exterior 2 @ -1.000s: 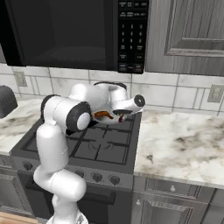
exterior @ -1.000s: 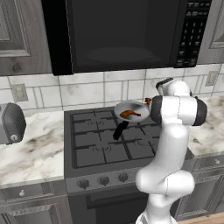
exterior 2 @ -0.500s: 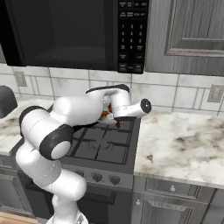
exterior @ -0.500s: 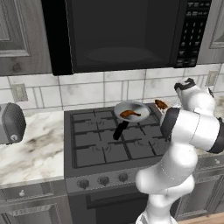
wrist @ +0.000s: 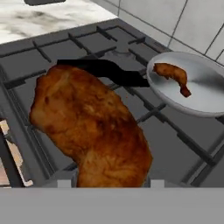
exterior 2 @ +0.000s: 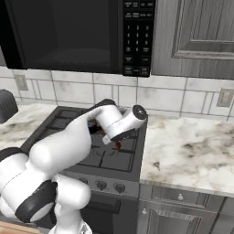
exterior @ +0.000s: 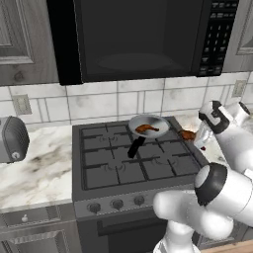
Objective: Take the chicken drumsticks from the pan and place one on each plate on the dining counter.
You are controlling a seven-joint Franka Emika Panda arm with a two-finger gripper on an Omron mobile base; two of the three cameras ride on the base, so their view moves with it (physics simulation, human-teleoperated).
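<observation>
While one drumstick (exterior: 147, 129) lies in the pan (exterior: 159, 122) on the stove (exterior: 108, 163), the gripper (exterior: 200, 141) hangs above the stove's right edge; its jaws are clamped on the other drumstick (wrist: 94, 127).

We see our arm (exterior: 225, 197) built of glossy white rounded shells, fat and tube-like, joined by dark grey to black bands at each joint. Its wrist (exterior 2: 123, 121) ends in a white cylinder with a dark round cap. No cables or screws are visible.
</observation>
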